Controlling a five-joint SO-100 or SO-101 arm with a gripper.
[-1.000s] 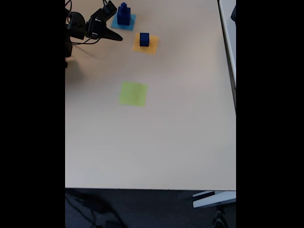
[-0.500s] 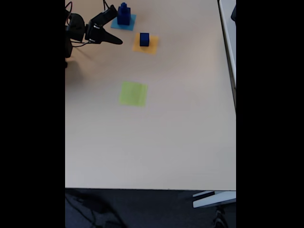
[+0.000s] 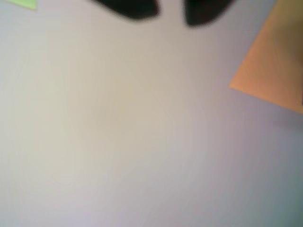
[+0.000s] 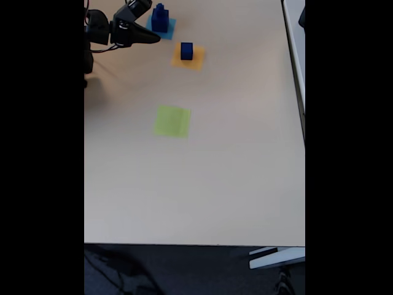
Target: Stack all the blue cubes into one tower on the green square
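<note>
In the fixed view two dark blue cubes (image 4: 160, 19) stand stacked on a light-blue square at the far end, the smaller one on top. A third blue cube (image 4: 186, 51) sits on an orange square (image 4: 195, 60). The green square (image 4: 172, 121) lies bare nearer the table's middle. My gripper (image 4: 150, 23) hangs just left of the stacked pair, open, with nothing between its fingers. In the blurred wrist view the two dark fingertips (image 3: 130, 7) show apart at the top edge, with the orange square (image 3: 274, 61) at the right and a corner of the green square (image 3: 21, 3) at the top left.
The arm's base and cables (image 4: 95, 34) occupy the far left corner of the beige table (image 4: 202, 196). The table's near edge runs along the bottom of the fixed view, with a white object (image 4: 276, 258) past it at the lower right.
In the fixed view the gripper has swung toward the far edge, its lower finger now closer to the stacked cubes on the light-blue square. The cubes and squares have not moved.
</note>
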